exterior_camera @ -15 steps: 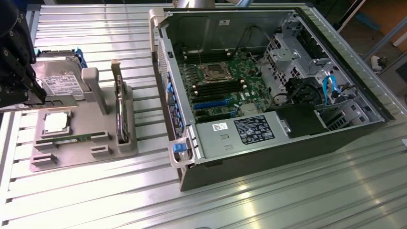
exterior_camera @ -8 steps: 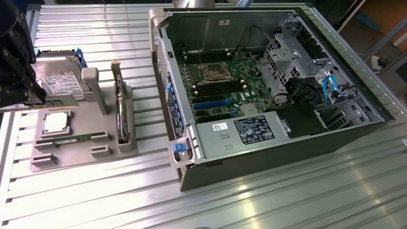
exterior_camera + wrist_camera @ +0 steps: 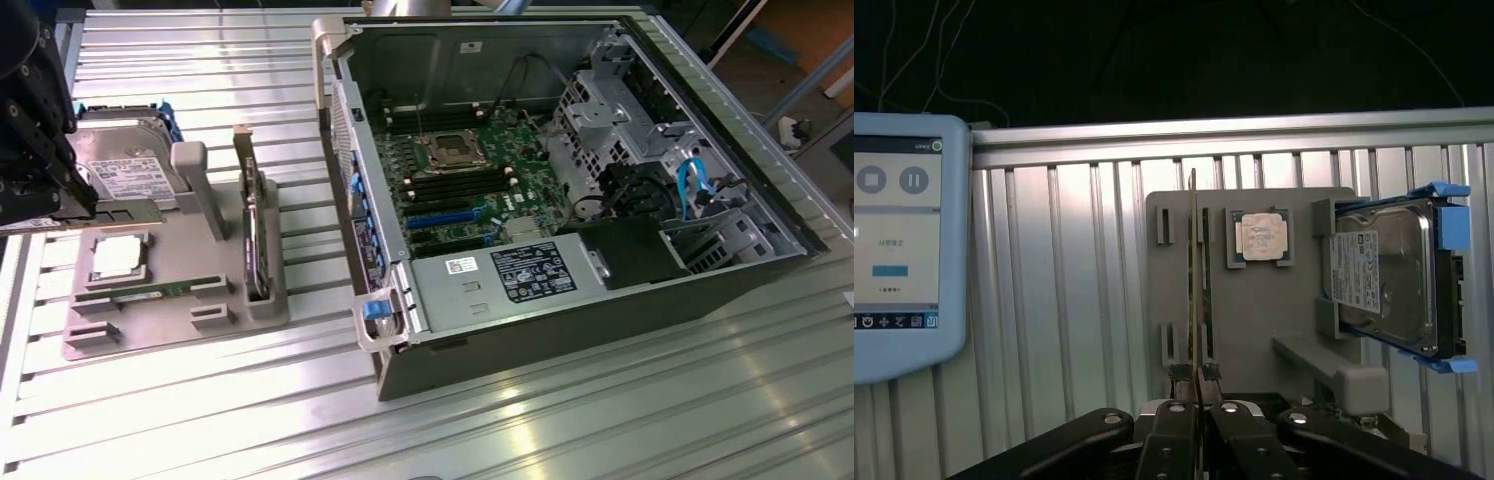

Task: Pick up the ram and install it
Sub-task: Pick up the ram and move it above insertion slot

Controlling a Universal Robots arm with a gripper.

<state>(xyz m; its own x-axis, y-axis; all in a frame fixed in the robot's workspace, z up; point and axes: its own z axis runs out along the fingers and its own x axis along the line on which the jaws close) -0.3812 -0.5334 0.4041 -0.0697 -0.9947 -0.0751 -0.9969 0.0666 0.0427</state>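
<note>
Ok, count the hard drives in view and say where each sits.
1. The hard drive sits in a blue bracket on the gray tray, beside the processor chip. Others could be hidden inside the computer case.

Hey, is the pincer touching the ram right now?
Touching. The wrist view shows the pincer closed on the middle of the ram, which sits edge-on between its fingertips with no gap.

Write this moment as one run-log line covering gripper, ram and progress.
gripper: shut on ram | place: in the air above gray holder | install: not yet done, ram outside open computer case
</note>
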